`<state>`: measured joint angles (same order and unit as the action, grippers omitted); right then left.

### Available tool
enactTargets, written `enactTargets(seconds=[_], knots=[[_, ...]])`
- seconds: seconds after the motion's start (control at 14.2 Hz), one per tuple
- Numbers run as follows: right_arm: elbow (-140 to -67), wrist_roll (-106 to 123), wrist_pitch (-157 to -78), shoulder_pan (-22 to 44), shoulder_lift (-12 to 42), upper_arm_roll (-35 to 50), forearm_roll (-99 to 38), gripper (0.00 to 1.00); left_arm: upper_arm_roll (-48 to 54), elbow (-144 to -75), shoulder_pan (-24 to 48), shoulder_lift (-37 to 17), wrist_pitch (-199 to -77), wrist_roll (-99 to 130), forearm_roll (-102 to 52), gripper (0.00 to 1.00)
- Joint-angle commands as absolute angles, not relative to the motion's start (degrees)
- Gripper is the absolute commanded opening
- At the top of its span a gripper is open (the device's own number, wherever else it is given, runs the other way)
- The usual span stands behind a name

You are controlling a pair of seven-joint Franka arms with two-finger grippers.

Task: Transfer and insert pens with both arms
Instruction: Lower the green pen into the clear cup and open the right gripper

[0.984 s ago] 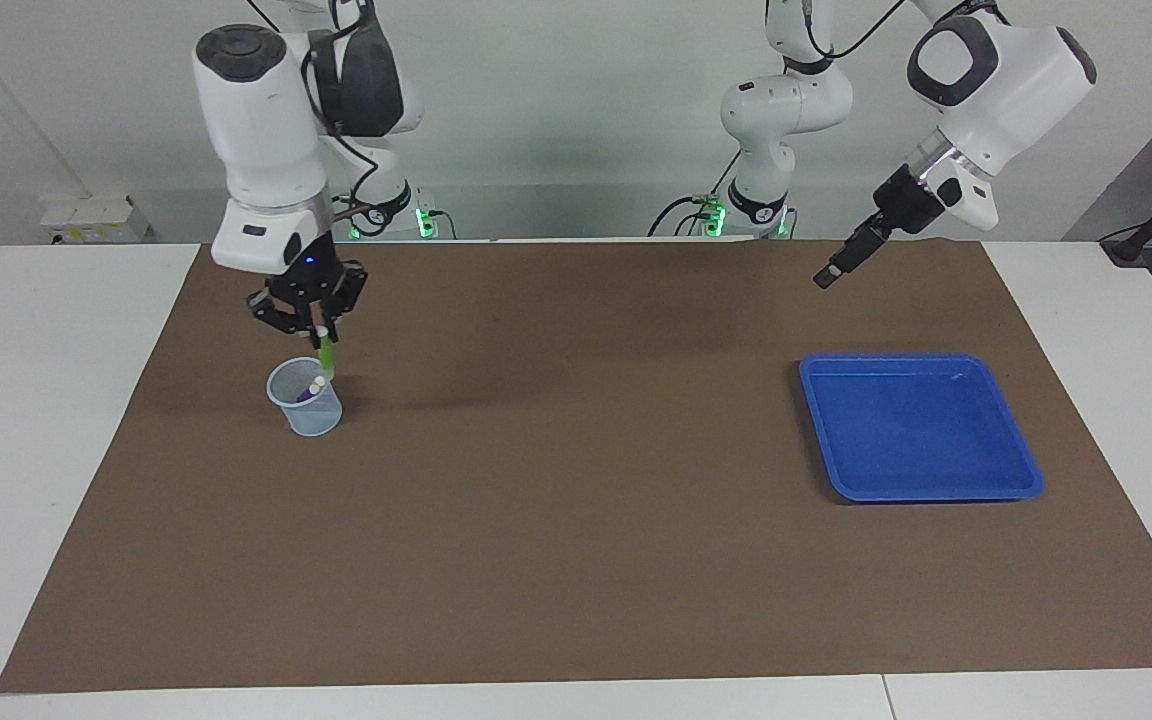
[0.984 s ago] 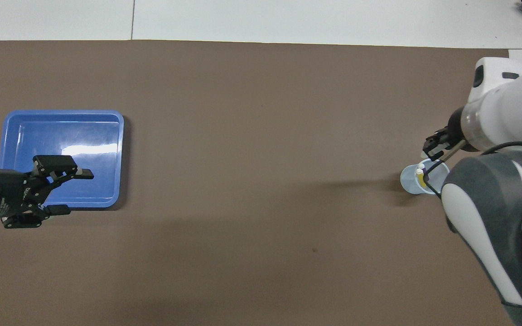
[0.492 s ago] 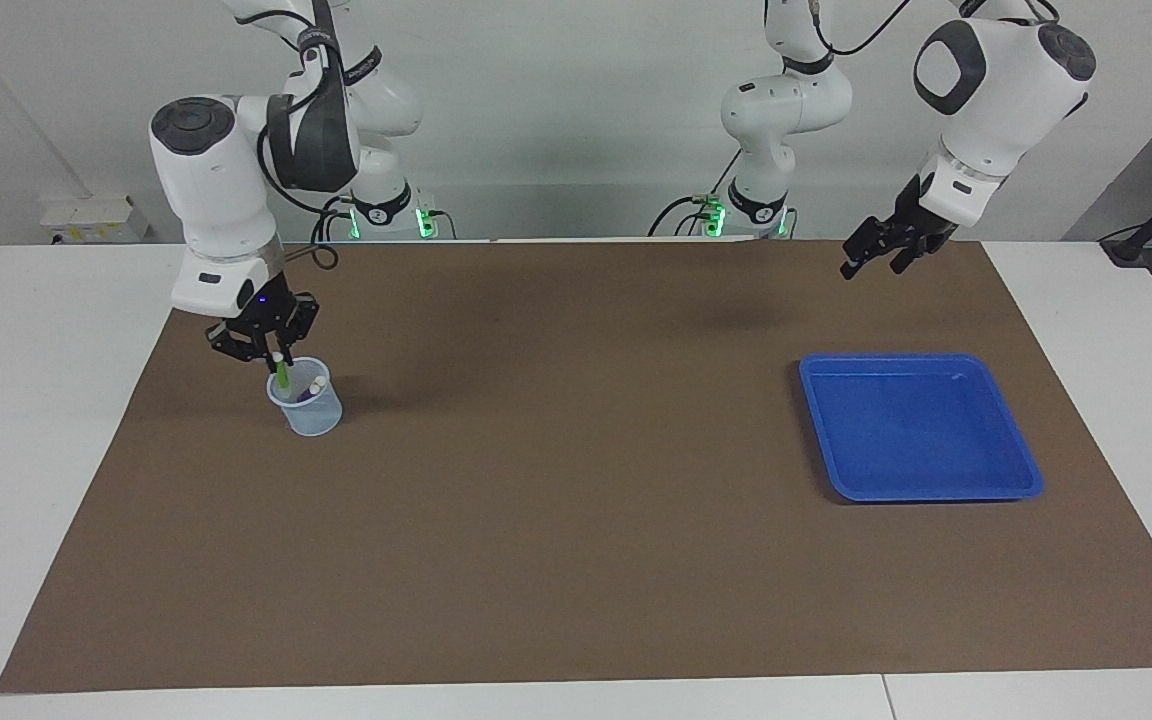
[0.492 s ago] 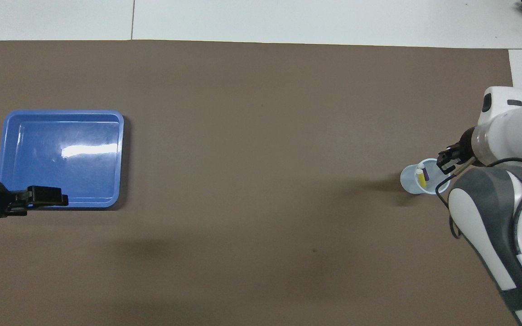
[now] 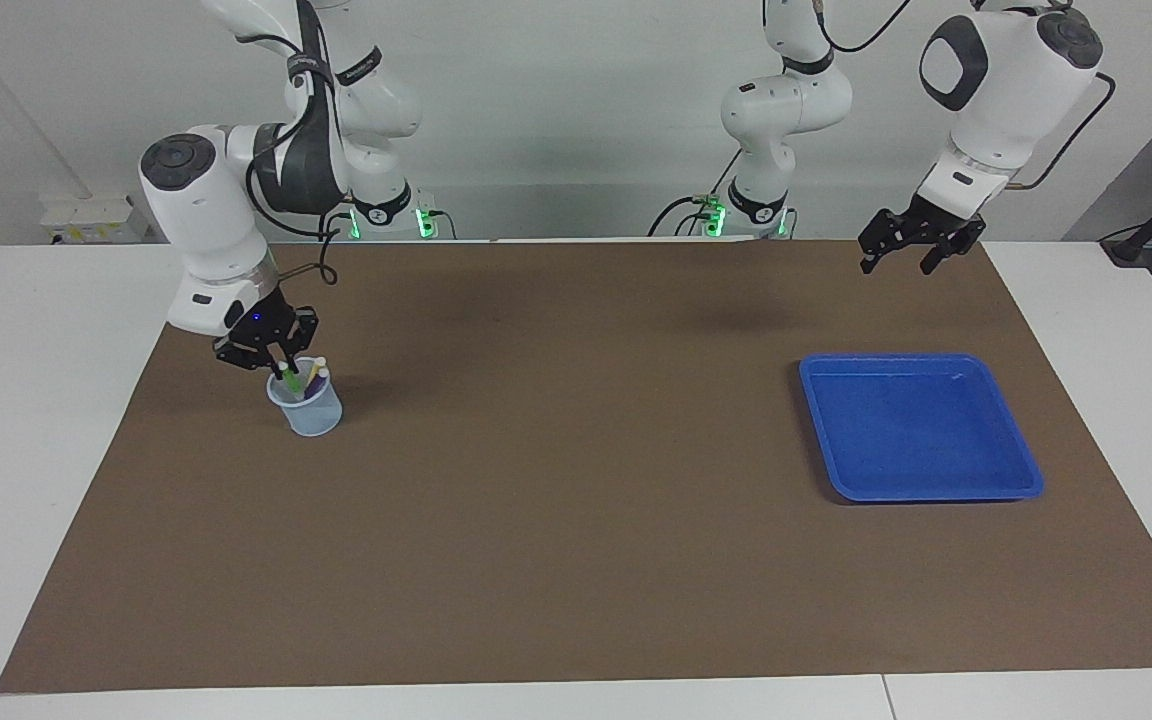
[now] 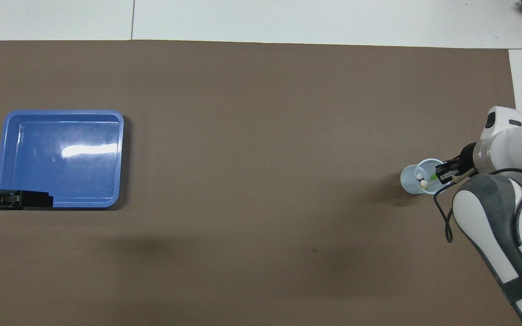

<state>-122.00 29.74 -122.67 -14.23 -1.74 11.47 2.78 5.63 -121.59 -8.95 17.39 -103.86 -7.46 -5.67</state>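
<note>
While the right hand point(image 5: 285, 367) is closed on the green pen point(image 5: 292, 381) and holds it tilted with its lower end inside the clear cup point(image 5: 305, 409), at the right arm's end of the desk point(image 5: 576, 560), the step seems to be the insertion of the last pen. Two other pens point(image 5: 317, 380) stand in this cup, and the blue tray point(image 5: 919, 427) has nothing in it. I think the next move needs the right hand to open so the pen drops in; the left hand point(image 5: 914, 243) waits fully open and holding nothing, above the blue tray.
</note>
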Motion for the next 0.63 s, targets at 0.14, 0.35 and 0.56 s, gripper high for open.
enactTargets(seconds=[0.14,0.35,0.56], knots=[[-124.1,28.7,-124.5,-15.0,-2.8,12.2,1.6,1.0,6.1,-114.7,-8.8,13.6,-101.9,-8.3,-4.4,1.0],[-121.3,28.4,-122.9,-14.3,-3.2,12.2,1.6,1.0,6.1,-111.4,-8.7,11.7,-100.1,-8.3,-4.4,1.0],[-114.5,26.6,-112.5,-14.1,-3.7,12.7,1.6,1.0,6.6,-106.2,-8.1,9.2,-97.1,-8.2,-4.4,1.0]])
